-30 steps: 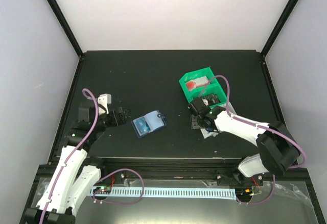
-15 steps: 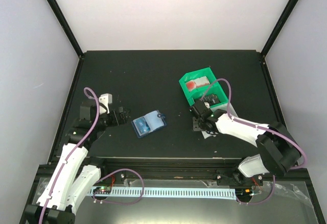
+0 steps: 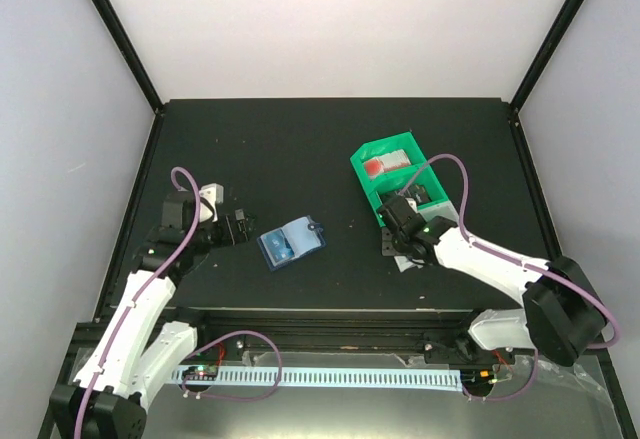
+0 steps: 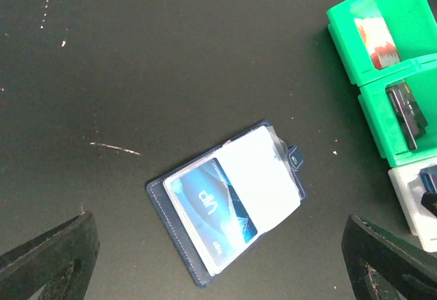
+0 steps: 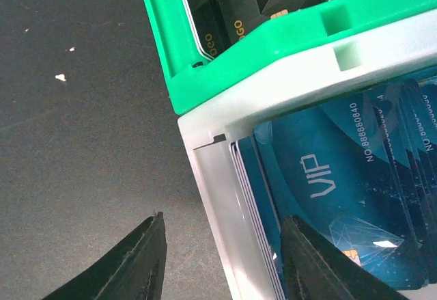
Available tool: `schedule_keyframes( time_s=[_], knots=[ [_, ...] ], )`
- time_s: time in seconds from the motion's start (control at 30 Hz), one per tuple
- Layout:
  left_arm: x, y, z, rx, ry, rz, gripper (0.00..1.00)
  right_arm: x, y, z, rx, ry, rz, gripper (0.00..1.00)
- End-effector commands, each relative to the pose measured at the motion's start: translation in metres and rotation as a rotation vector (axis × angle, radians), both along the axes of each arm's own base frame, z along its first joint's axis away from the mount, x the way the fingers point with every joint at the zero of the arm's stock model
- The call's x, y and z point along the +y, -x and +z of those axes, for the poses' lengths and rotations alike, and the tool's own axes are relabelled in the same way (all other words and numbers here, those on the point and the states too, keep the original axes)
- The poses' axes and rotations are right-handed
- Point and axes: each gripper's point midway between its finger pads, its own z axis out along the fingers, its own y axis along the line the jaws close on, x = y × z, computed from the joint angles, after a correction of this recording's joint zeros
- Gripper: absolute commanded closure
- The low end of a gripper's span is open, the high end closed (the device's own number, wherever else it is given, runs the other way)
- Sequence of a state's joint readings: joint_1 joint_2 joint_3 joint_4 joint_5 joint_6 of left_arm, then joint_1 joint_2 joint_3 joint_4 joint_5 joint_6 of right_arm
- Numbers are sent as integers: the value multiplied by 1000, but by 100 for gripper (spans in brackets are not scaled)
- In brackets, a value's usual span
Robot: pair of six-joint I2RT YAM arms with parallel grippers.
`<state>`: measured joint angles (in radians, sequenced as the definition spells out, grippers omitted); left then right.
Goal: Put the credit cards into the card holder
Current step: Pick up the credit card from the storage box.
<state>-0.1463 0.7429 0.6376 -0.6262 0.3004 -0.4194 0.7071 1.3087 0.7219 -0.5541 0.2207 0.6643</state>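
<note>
Black and matte, the bench [image 3: 300,139] fills the space between pale walls. Nearest the arm bases, the left pincer [image 3: 240,227] hangs low with its two fingers spread wide and nothing between them. Just ahead of it, framed by those fingers in the wrist view, lies the small navy folding card holder [image 4: 229,204], opened flat with its snap tab pointing away. One blue plastic credit card [image 4: 208,208] with pale markings sits in the pocket of the half nearer the pincer. The farther half is pale, with no card I can make out. I judge one card stowed.

Across the bench, the right pincer [image 5: 222,245] is likewise spread and empty, straddling the wall of a white plastic bin [image 5: 205,177]. One finger is outside over bare bench, the other inside. Beneath the inner finger rests a stack of blue VIP credit cards [image 5: 328,197], several edges showing, none gripped. Beyond the pincer a green plastic bin [image 5: 239,61] holds dark cards, and farther off another green bin [image 4: 372,13] holds a red-and-white item. Most of the job seems left, since the stack has yet to be moved, card by card, into the holder.
</note>
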Motion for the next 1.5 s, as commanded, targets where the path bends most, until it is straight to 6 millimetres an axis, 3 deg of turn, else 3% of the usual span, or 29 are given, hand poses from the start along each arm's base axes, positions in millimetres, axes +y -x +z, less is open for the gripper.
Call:
schedule_keyframes(
  time_s=[0.0,0.17,0.33,0.67,0.87,1.23,1.47],
  knots=[
    [-4,-4,13,-26,8,-17,1,-2,-1,6,-15,-15,-20,51],
    [-6,-2,16,-29,12,-33,1,-14,-3,-11,18,84,-62,46],
    [-4,-1,13,-27,18,-13,1,1,-2,-27,66,37,-26,47],
    [-2,-2,14,-35,9,-4,1,4,0,-4,12,-51,-41,54],
    [-3,-3,16,-40,12,-13,1,4,6,-3,19,-84,-45,60],
    [-8,-1,17,-40,27,-35,1,-3,7,4,-1,-72,-63,78],
    [-16,0,18,-42,55,-77,1,-5,10,15,-14,-89,-68,98]
  ],
)
